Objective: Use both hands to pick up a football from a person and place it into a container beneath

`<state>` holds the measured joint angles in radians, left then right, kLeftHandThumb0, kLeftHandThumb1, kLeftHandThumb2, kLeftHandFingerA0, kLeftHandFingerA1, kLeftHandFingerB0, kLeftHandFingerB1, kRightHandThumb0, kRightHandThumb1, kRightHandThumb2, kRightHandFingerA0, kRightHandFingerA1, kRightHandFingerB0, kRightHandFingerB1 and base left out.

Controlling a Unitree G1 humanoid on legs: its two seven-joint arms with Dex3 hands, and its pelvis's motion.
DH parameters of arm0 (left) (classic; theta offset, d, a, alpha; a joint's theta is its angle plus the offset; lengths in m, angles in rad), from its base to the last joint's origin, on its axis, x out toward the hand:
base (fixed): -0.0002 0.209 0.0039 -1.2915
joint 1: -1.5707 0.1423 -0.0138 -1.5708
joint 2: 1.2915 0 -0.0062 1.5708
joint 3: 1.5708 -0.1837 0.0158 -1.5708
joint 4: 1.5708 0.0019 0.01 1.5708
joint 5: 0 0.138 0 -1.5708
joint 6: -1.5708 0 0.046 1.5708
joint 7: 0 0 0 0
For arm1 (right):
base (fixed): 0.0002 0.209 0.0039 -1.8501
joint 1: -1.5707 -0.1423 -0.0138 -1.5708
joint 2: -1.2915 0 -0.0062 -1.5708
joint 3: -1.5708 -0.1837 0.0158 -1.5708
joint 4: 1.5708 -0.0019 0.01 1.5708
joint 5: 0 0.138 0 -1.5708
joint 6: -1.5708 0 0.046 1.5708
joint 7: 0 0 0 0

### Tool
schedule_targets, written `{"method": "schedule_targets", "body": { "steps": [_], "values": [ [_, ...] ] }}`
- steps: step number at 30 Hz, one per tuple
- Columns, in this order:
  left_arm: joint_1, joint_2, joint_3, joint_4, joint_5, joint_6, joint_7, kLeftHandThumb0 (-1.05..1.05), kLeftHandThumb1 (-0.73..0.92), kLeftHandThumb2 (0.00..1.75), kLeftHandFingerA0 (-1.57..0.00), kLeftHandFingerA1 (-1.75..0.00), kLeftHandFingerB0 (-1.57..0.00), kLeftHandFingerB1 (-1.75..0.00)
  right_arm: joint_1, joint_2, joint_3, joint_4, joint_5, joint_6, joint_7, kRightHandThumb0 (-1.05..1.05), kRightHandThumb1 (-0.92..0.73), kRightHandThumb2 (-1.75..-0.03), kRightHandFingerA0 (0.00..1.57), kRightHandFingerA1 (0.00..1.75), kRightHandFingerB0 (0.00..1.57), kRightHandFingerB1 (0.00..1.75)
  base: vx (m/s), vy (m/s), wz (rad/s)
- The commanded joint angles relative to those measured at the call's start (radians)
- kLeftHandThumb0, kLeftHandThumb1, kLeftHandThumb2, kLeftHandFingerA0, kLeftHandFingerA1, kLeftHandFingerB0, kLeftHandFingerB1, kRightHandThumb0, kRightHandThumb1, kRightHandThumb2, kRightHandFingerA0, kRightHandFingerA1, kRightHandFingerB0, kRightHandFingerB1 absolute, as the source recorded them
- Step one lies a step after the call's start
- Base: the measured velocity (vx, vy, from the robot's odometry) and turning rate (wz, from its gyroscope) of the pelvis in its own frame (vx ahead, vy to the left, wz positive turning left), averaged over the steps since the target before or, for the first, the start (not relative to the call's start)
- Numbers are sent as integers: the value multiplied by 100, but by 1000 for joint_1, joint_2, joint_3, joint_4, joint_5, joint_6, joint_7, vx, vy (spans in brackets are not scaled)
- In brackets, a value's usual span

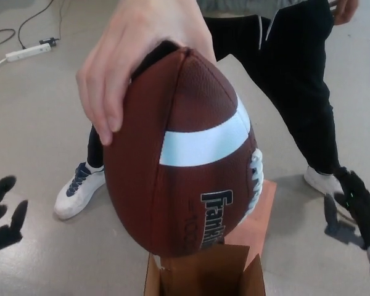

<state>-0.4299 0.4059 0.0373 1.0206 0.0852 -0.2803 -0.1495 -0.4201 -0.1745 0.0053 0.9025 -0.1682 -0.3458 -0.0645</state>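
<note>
Football fills the frame centre, held from above by a person's hand gripping its upper tip, hanging right over the cardboard box at the bottom edge; lower tip sits just above the open flaps. Long axis near vertical, tilted a bit, top tip leaning toward picture right, bottom tip pointing down at the box, white stripe and laces side facing right. Nearest the camera, left hand at the left edge and right hand at the right edge are both released, fingers spread, holding nothing, well apart from the ball. Progress: early, 0 of 2 steps done; handover not made, ball not in the box. Left to do: close both hands on the ball's sides, take it, lower it in. Behind: orange board, person's legs, white sneakers, concrete floor, power strip far left.
</note>
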Motion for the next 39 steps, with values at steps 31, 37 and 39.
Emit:
{"method": "schedule_targets", "body": {
  "steps": [31,37,39],
  "values": [
    [668,-63,-8,-1622,-361,-71,-142,-90,78,112,-14,-35,-2,-25,481,44,147,-1356,95,-157,119,-84,-81,-116,8,29,0,16,0,0,0],
    [664,-73,-36,-1661,-336,-55,-145,-86,92,73,-15,-26,0,-23,454,53,214,-1389,78,-118,138,-88,-79,-94,8,25,0,4,0,0,0],
    [662,-74,-49,-1687,-329,-31,-142,-86,92,73,-15,-26,-2,-24,445,71,249,-1401,66,-98,134,-84,-92,-80,8,26,0,8,0,0,0]
  ]
}}
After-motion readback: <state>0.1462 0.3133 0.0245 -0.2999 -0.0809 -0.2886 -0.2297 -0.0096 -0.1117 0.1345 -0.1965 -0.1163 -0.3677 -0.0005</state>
